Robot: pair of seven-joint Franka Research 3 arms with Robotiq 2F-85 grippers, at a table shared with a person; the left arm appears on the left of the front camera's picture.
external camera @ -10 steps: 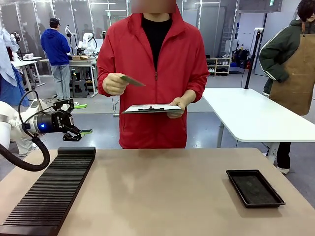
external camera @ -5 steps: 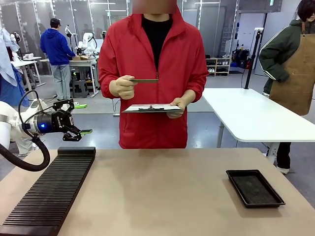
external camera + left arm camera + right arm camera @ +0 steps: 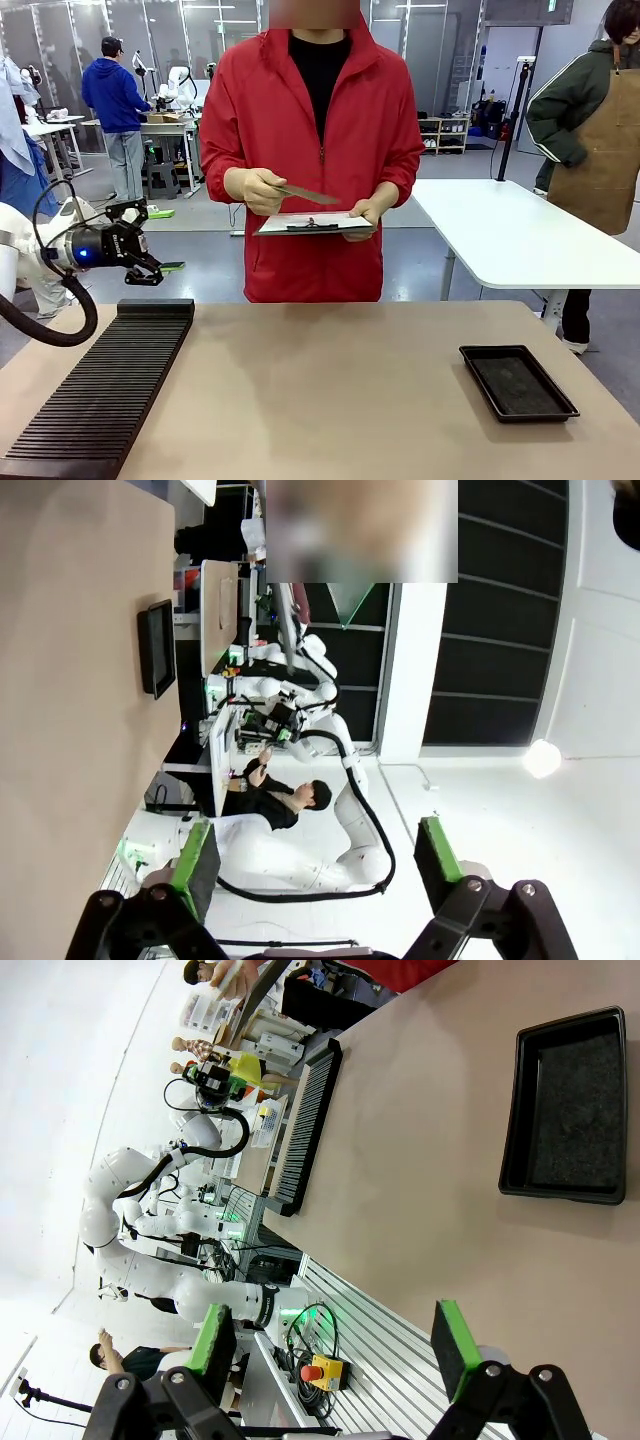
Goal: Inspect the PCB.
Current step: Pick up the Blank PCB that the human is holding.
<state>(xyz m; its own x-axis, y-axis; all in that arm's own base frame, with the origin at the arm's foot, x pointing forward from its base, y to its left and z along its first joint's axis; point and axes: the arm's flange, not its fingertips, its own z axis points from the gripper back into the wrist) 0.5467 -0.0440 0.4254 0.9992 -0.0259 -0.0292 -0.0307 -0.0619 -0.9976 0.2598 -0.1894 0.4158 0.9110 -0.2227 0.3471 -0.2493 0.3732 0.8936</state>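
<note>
Across the table a person in a red jacket holds the PCB (image 3: 302, 194), a thin green board seen nearly edge-on and tilted down, just above a clipboard (image 3: 313, 224) in their other hand. My left gripper (image 3: 157, 238) hovers open off the table's far left corner, well apart from the person, with nothing in it. In the left wrist view its green-padded gripper (image 3: 316, 858) stands wide open. My right gripper (image 3: 331, 1343) is also open and empty, high above the table.
A long black slotted rack (image 3: 105, 385) lies along the table's left side and appears as the rack (image 3: 305, 1125) from the right wrist. A shallow black tray (image 3: 517, 382) sits at the right, the same tray (image 3: 565, 1110) below my right gripper. A white table (image 3: 510, 235) stands behind.
The person's hand has brought the PCB down and tipped it toward the clipboard, which shifted slightly. My left gripper has barely moved.
</note>
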